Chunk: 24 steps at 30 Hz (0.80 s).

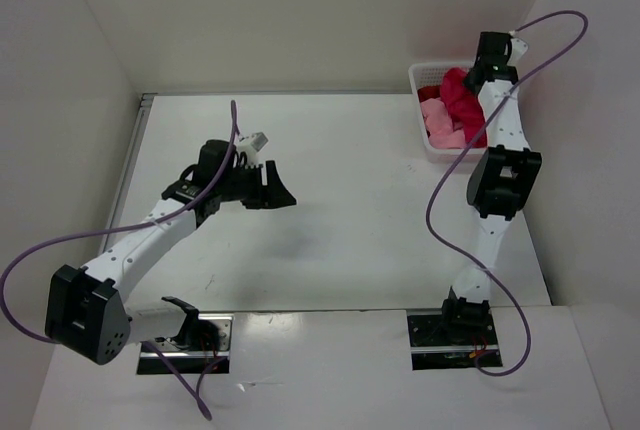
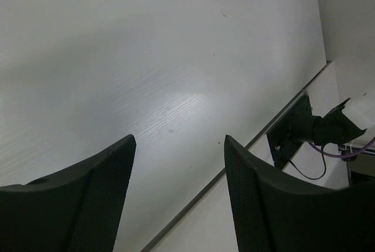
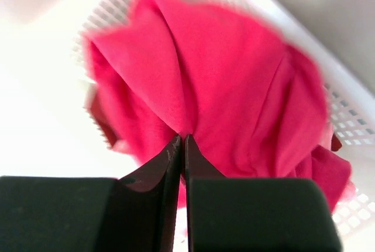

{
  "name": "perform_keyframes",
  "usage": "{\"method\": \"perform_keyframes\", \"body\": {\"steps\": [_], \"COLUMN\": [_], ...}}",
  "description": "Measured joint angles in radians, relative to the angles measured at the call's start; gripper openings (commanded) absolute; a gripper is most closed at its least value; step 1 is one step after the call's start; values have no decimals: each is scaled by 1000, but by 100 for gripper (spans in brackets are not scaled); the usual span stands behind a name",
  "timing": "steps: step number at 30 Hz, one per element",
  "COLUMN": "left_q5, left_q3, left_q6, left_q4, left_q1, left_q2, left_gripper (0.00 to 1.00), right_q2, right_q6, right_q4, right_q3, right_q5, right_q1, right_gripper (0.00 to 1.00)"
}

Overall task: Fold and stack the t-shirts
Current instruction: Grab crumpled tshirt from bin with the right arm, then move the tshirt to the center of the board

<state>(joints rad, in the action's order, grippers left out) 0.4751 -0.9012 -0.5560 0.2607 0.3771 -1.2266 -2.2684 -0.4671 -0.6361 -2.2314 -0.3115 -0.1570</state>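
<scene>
The bright crimson-magenta t-shirt (image 1: 465, 100) hangs bunched over the white lattice basket (image 1: 425, 75) at the back right, with the light pink t-shirt (image 1: 438, 122) in the basket beside it. A dark red scrap (image 3: 335, 143) shows at the basket wall. My right gripper (image 1: 482, 78) is shut on a fold of the crimson shirt (image 3: 234, 82), its fingertips (image 3: 176, 146) pinching the cloth above the basket (image 3: 345, 105). My left gripper (image 1: 275, 190) is open and empty over the bare table (image 2: 146, 58), left of centre.
White walls close in the table on the left, back and right. The right arm's base mount (image 2: 304, 129) and purple cable show beyond the table's near edge. The basket sits tight against the right wall.
</scene>
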Motion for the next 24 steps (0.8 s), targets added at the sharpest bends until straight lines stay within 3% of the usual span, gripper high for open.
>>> {"method": "perform_keyframes", "body": {"steps": [7, 11, 14, 20, 24], "left_q5": [-30, -46, -48, -50, -57], "left_q3": [-55, -100, -101, -89, -87], "left_q6": [-32, -104, -163, -248, -262], "left_q4": [4, -8, -21, -37, -18], "left_q1": [-18, -69, -137, -263, -322], "left_q2": [-3, -15, -20, -23, -8], "left_gripper": [72, 72, 72, 73, 74], "right_q2": [266, 510, 644, 679, 698], "right_q6": [-12, -24, -84, -245, -296], "right_q4": [-15, 2, 52, 198, 268], "right_q3": [-36, -60, -108, -354, -320], "right_q5": [48, 116, 278, 535, 621], "right_q1": [58, 251, 400, 446, 441], "right_gripper": [2, 0, 0, 0, 0]}}
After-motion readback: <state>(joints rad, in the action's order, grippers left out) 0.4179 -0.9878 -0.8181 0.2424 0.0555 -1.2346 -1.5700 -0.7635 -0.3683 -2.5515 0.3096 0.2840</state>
